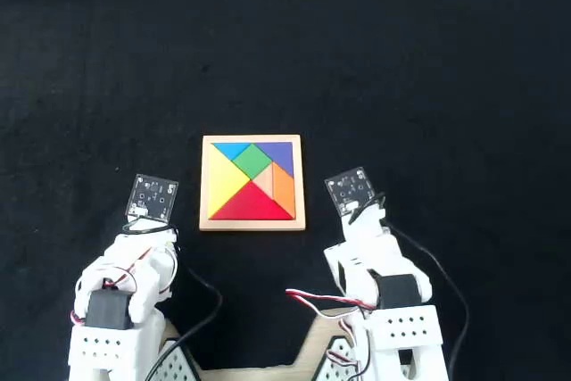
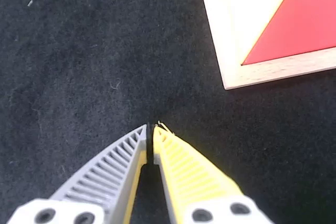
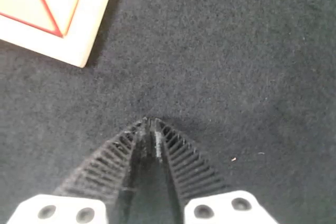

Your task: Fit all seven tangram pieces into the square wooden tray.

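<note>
High view, tray: I see the square wooden tray [image 1: 252, 225] lying flat around the middle of the black surface [image 1: 428, 86], somewhat closer to the near edge where the arms are based.
High view, pieces: all seven tangram pieces sit inside it, flush: light blue triangle [image 1: 230, 150], green square [image 1: 253, 162], purple triangle [image 1: 283, 154], orange piece [image 1: 284, 186], small peach triangle [image 1: 264, 187], yellow triangle [image 1: 222, 189], red triangle [image 1: 252, 208].
High view, arms: my left arm [image 1: 125, 290] and right arm [image 1: 382, 287] sit folded back at the near edge, one off each near corner of the tray, both apart from it.
Left wrist view, left pincer [image 2: 150, 131]: its grey and yellow fingers are pressed together at the tips with nothing between them, over bare surface.
Left wrist view, tray: one corner lies just beyond the tips, not touching them.
Right wrist view, right pincer [image 3: 150, 125]: its black fingers are pressed together, pinching nothing, over bare surface.
Right wrist view, tray: another corner lies ahead and off to one side, apart from the tips; I cannot tell which pieces show there.
</note>
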